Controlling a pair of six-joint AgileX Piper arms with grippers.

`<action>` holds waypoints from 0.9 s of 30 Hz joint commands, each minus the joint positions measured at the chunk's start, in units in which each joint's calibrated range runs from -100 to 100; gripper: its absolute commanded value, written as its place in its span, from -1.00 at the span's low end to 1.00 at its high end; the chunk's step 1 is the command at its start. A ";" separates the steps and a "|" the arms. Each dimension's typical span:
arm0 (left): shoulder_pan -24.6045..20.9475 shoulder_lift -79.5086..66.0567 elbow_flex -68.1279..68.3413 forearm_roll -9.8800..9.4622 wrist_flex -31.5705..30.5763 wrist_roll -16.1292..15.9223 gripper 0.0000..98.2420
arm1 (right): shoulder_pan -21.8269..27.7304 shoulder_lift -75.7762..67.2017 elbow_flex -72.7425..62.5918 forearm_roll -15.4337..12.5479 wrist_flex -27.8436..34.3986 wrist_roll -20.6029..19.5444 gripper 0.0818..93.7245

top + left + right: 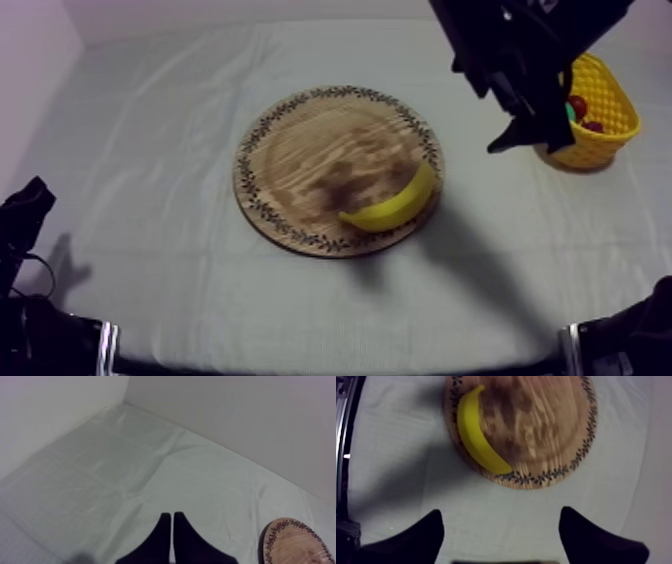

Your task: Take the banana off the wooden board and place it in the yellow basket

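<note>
Right hand (501,528), wide open and holding nothing, hangs above the bare table (150,150) just short of the wooden board (546,426). In the top view the same hand (528,140) hovers between the board and the yellow basket (605,110). The banana (476,436) lies flat on the board along its patterned rim, on the side nearest this hand, with one tip at the very edge. Left hand (172,526), fingers pressed together on nothing, rests low at its own side, well apart from the fruit.

Likely risks:
- A finger coming down on the rim side may strike the raised board edge instead of clearing it.
- A finger may nudge the curved banana off onto the cloth.
- A grip taken near a tapering end may let the fruit swivel or slip.
- The basket sits close beside the right arm, so a wide swing could knock it.

Hard to make out:
- The arm covers the basket's near side in the top view.
- A small red fruit (578,105) shows inside, but the rest of the contents cannot be told.
- How much room is left in the basket cannot be told either.
</note>
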 commanded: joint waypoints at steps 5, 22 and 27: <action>-0.02 0.04 0.00 0.02 0.00 0.01 -1.00 | -1.28 4.75 0.46 0.58 0.72 1.41 0.75; -0.02 0.04 0.00 0.02 0.00 0.01 -1.00 | -3.91 26.10 -5.36 1.38 1.27 -1.18 0.69; -0.02 0.04 0.00 0.02 0.00 0.01 -1.00 | -4.06 30.90 -7.47 2.06 2.36 -1.79 0.66</action>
